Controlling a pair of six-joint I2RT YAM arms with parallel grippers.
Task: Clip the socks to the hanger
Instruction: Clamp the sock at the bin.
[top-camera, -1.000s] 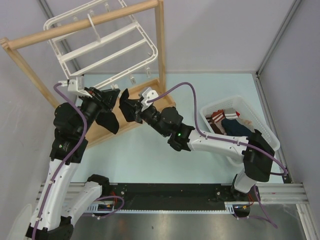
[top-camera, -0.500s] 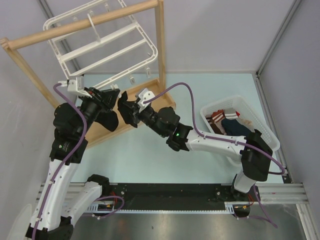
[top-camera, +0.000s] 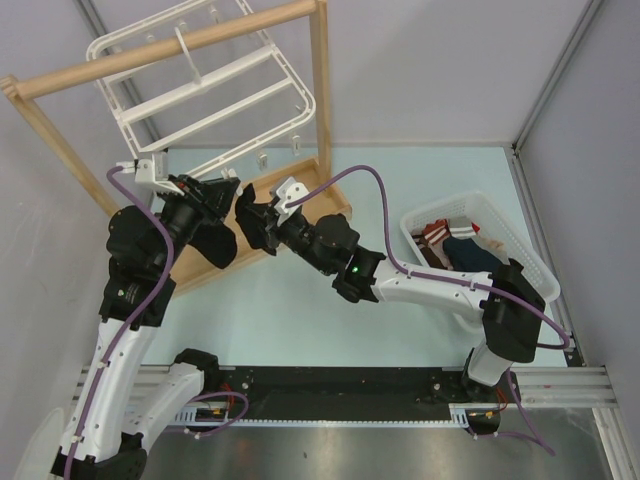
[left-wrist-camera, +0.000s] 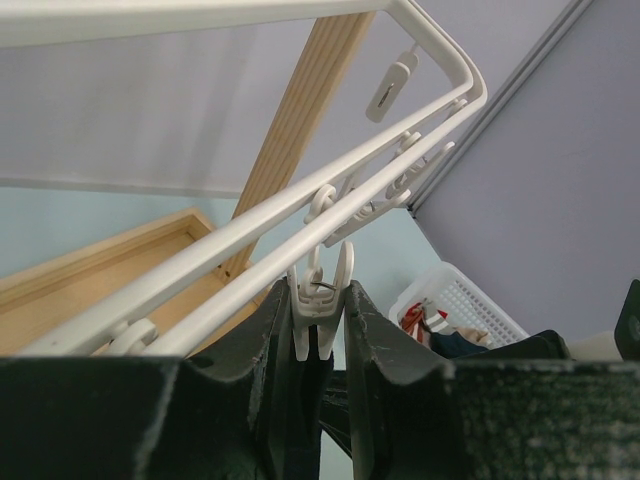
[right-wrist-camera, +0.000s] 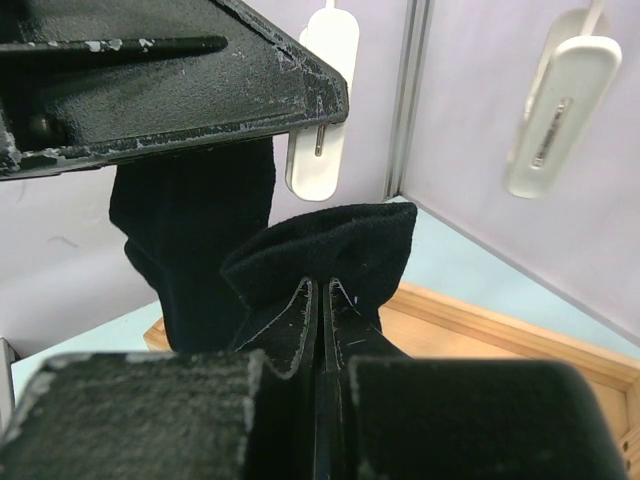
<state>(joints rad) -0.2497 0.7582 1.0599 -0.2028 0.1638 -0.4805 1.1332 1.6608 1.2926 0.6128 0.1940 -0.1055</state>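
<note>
The white hanger (top-camera: 200, 95) hangs tilted from the wooden stand. My left gripper (left-wrist-camera: 318, 335) is shut on one of its white clips (left-wrist-camera: 320, 300), with a finger pressing each side of it. My right gripper (right-wrist-camera: 320, 300) is shut on the bunched edge of a black sock (right-wrist-camera: 335, 245). It holds that edge just under the left gripper, close to the clip. The rest of the sock (top-camera: 215, 245) hangs down below both grippers (top-camera: 235, 205). I cannot tell whether fabric lies between the clip's tips. A dark navy sock (top-camera: 470, 255) lies in the basket.
The wooden stand (top-camera: 321, 90) has a tray-like base (top-camera: 310, 195) under the grippers. A white plastic basket (top-camera: 520, 250) at the right holds reddish-brown and white garments (top-camera: 435, 238). More free clips (right-wrist-camera: 560, 100) dangle from the hanger's rim. Grey walls close in the left, back and right.
My right gripper has shifted slightly left with the sock, closer to the left gripper. The hanging sock swung a little. The left gripper has stayed on the clip.
</note>
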